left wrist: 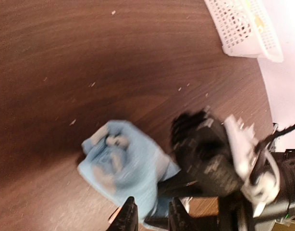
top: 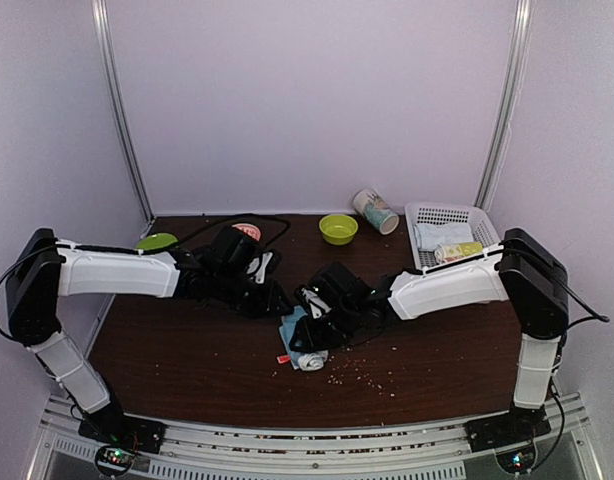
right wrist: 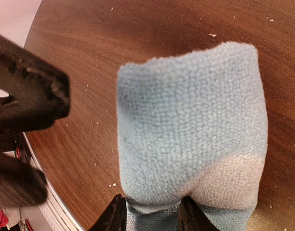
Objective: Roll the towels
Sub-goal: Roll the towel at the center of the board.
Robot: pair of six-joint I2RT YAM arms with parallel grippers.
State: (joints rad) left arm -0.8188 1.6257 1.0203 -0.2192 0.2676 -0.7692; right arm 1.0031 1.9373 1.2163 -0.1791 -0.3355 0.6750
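Two arms reach in over a dark table (top: pixel 187 350), meeting near its middle.

Basket (top: pixel 482 218), white, far right corner: holds a pale roll (top: pixel 437 235) and a yellow-green roll (top: pixel 459 250), side by side.

Blue towel (right wrist: pixel 186 120): bunched at table centre, under both wrists.
- Right gripper (right wrist: pixel 152 216): fingers closed on the towel's near end, cloth filling the gap between them.
- Left gripper (left wrist: pixel 152 219): fingers a little apart, towel's edge lying below. View is blurred.

Orange bowl (top: pixel 247 231): far side, mostly hidden behind the left arm.

Green plate (top: pixel 155 241): far left edge.

Bowl (top: pixel 338 238), lime green, at the far edge, left of the basket.

Cup (top: pixel 375 211), patterned, on its side between bowl and basket.

Crumbs (top: pixel 359 373): scattered near the front edge, just right of the blue towel.
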